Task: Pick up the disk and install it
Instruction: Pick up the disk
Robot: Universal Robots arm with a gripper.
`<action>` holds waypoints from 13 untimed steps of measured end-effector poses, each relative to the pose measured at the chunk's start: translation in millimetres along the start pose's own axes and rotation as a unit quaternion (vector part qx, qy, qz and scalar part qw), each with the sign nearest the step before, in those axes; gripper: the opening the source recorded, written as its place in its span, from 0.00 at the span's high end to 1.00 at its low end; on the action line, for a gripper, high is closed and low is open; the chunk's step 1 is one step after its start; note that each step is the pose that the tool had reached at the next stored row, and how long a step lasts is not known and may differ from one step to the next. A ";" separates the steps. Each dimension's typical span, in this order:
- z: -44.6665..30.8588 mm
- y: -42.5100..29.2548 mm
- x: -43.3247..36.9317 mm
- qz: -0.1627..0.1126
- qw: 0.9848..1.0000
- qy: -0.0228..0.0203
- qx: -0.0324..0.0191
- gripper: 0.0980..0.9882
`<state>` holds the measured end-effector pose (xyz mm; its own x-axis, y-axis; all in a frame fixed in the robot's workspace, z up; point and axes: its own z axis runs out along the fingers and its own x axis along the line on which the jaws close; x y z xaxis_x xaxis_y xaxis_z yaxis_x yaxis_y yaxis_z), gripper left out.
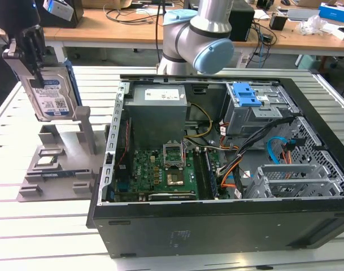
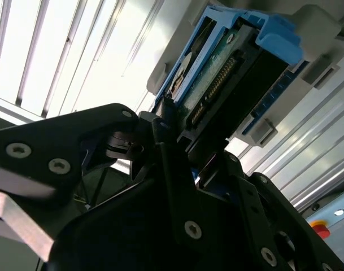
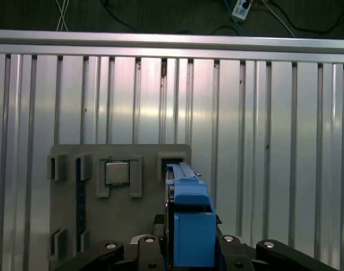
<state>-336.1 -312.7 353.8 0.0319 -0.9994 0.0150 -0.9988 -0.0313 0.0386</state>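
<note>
I have the fingers (image 1: pixel 36 63) clamped on the top of the disk (image 1: pixel 52 96) at the exterior view's left; the disk hangs on edge, slightly tilted, label towards the camera, just over the grey holder (image 1: pixel 59 169) on the slatted counter (image 1: pixel 36 237); whether it touches the holder's post I cannot tell; a small chip (image 1: pixel 46 160) sits in the holder; the open computer case (image 1: pixel 217 226) lies to the exterior view's right.
</note>
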 end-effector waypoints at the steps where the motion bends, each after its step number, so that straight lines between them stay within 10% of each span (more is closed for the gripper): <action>1: -2.2 0.1 -0.3 0.000 1.000 0.000 0.000 0.70; 13: -24.0 0.4 -3.1 0.000 1.000 0.000 0.000 0.70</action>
<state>-335.7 -309.2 377.8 0.0319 -0.9994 0.0150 -0.9988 -0.0313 0.0386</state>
